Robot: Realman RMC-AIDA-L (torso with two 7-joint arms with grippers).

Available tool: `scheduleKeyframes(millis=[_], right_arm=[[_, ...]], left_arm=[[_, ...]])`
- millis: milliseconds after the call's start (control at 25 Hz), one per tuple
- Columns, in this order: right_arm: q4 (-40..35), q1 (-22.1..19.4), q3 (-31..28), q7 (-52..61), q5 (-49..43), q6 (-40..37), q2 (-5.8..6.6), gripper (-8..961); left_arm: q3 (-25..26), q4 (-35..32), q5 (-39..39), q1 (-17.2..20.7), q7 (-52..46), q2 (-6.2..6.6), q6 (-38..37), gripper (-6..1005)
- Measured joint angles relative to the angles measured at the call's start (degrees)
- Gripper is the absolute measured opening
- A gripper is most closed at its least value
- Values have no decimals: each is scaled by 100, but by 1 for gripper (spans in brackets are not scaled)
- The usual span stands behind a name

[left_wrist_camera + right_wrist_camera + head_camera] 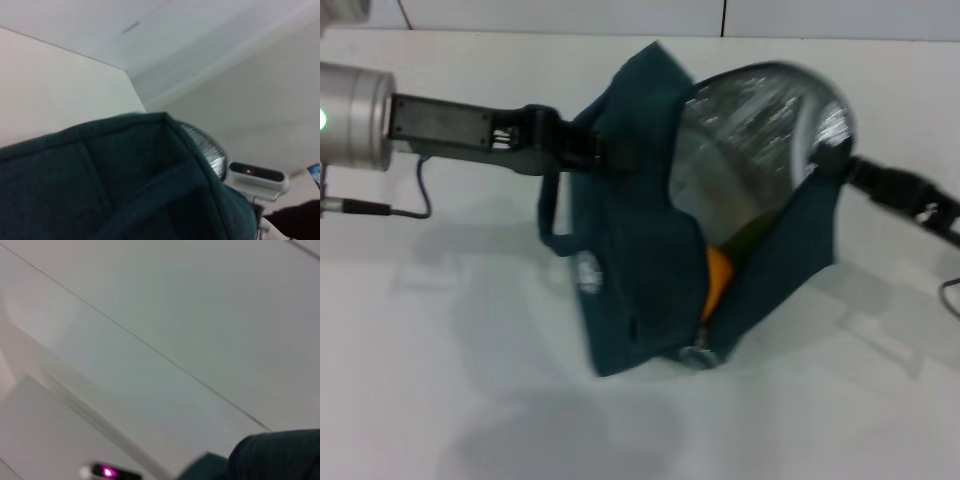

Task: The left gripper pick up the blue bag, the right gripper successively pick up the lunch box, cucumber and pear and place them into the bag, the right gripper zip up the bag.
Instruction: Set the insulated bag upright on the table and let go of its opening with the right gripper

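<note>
The blue bag [630, 260] stands tilted at the table's middle, its silver foil lining [760, 120] showing under the raised flap. My left gripper [588, 150] reaches in from the left and is shut on the bag's upper left side. At the flap's right edge sits my right gripper [835, 160], touching the fabric. Inside the opening lie the orange pear [717, 278] and the green cucumber [748, 238] just above it. A ring-pull zipper [698, 352] hangs at the bag's front corner. The lunch box is hidden. Bag fabric [100, 180] fills the lower left of the left wrist view and shows as a corner [280, 455] in the right wrist view.
The white table [440, 340] spreads around the bag. One looped handle [548, 225] dangles at the bag's left side. A grey cable [420, 195] hangs under the left arm. A white device with a small light [257, 177] shows beyond the bag in the left wrist view.
</note>
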State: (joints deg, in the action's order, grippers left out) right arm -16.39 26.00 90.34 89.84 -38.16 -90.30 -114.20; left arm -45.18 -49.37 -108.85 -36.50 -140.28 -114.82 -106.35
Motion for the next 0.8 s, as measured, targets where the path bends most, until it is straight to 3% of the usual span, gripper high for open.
scheduleKeyframes(millis=[160,320,560,800], right_arm=[[-16,-173,-426,-95,-6,-673,124,31],[-19,-376,-748,-106,-8,-1180,254,32],[-12,-575,-811,-95,-9,-1244,424,33],[65,-536,-800,-93,-185,-925,465,34]], left_arm=[[-70,80,-10,-236,-19,-98,33,39],[-218,562,-23,-581,73,-162,292,39],[-552,854,-34,-639,237,-231,943,39],[-593,918,-150,-513,356,-331,1343,39]])
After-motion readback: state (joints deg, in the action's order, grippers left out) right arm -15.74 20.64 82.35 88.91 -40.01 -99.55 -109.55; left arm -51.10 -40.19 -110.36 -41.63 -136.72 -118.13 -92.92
